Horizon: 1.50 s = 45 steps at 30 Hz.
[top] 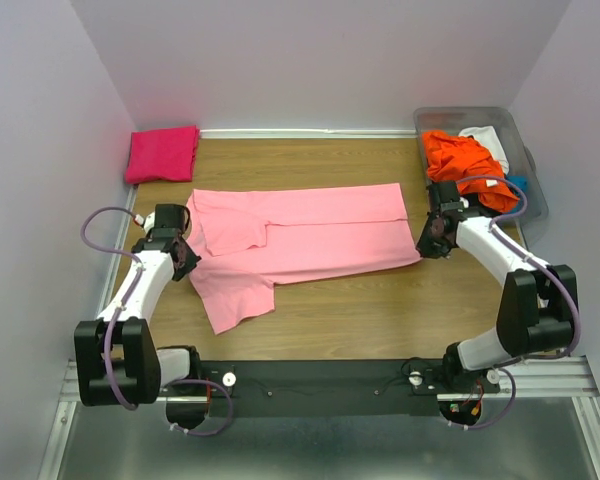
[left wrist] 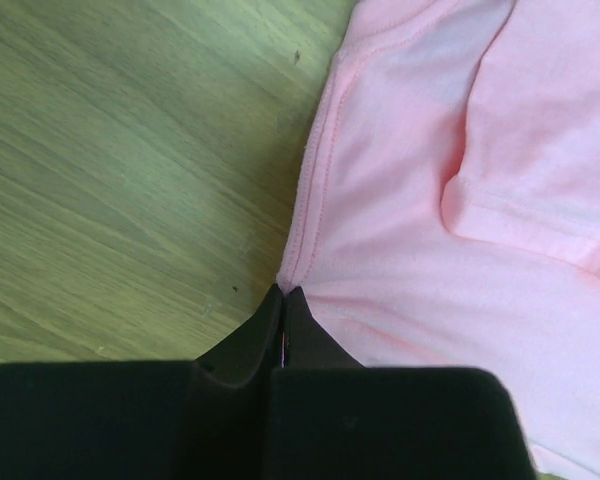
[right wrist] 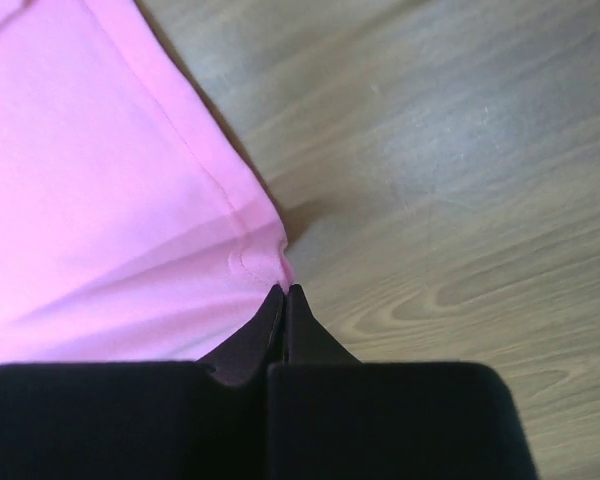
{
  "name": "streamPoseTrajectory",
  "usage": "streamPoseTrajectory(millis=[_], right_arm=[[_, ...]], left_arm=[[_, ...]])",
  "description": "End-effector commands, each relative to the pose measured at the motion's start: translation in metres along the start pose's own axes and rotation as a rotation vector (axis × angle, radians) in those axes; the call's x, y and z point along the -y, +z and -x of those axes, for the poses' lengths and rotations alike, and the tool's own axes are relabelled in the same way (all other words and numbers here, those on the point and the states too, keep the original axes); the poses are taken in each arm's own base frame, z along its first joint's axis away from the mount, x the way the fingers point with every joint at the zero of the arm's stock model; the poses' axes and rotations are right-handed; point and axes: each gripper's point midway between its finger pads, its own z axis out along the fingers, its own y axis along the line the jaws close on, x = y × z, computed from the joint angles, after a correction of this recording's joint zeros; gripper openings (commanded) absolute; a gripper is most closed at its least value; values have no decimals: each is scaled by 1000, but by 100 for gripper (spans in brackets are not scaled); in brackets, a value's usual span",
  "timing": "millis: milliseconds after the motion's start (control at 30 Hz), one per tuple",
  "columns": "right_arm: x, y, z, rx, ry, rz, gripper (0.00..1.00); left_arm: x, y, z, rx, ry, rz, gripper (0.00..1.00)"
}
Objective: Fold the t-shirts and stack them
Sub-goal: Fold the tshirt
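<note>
A light pink t-shirt (top: pixel 310 235) lies spread across the wooden table, its top part folded over lengthwise. My left gripper (top: pixel 188 258) is shut on the shirt's left edge; in the left wrist view the tips (left wrist: pixel 283 292) pinch the cloth (left wrist: pixel 430 200) at a seam. My right gripper (top: pixel 423 243) is shut on the shirt's right hem corner; in the right wrist view it (right wrist: pixel 283 290) nips the pink cloth (right wrist: pixel 110 200). A folded hot-pink t-shirt (top: pixel 162 153) lies at the back left.
A clear plastic bin (top: pixel 520 125) at the back right holds an orange shirt (top: pixel 465 160), a white one (top: pixel 487 140) and a bit of blue cloth (top: pixel 517 183). Walls enclose the table on three sides.
</note>
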Motion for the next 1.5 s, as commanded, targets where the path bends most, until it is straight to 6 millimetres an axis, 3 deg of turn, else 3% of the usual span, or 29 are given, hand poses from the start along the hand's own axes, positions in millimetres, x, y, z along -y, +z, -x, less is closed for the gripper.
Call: streamPoseTrajectory(millis=[0, 167, 333, 767, 1067, 1467], right_arm=[[-5, 0, 16, 6, -25, -22, 1], [-13, 2, 44, 51, -56, -40, 1], [-21, 8, 60, 61, -76, -45, 1], [-30, 29, 82, 78, -91, -83, 1], [-37, 39, 89, 74, -90, -81, 1], [-51, 46, 98, 78, -81, -39, 1]], left_arm=[[9, -3, 18, 8, 3, -32, 0], [18, 1, 28, 1, 16, -54, 0], [26, 2, 41, 17, 25, -65, 0], [38, 23, 60, 6, 33, -63, 0], [37, 38, 61, -23, 33, -56, 0], [30, 43, 60, -30, 12, -59, 0]])
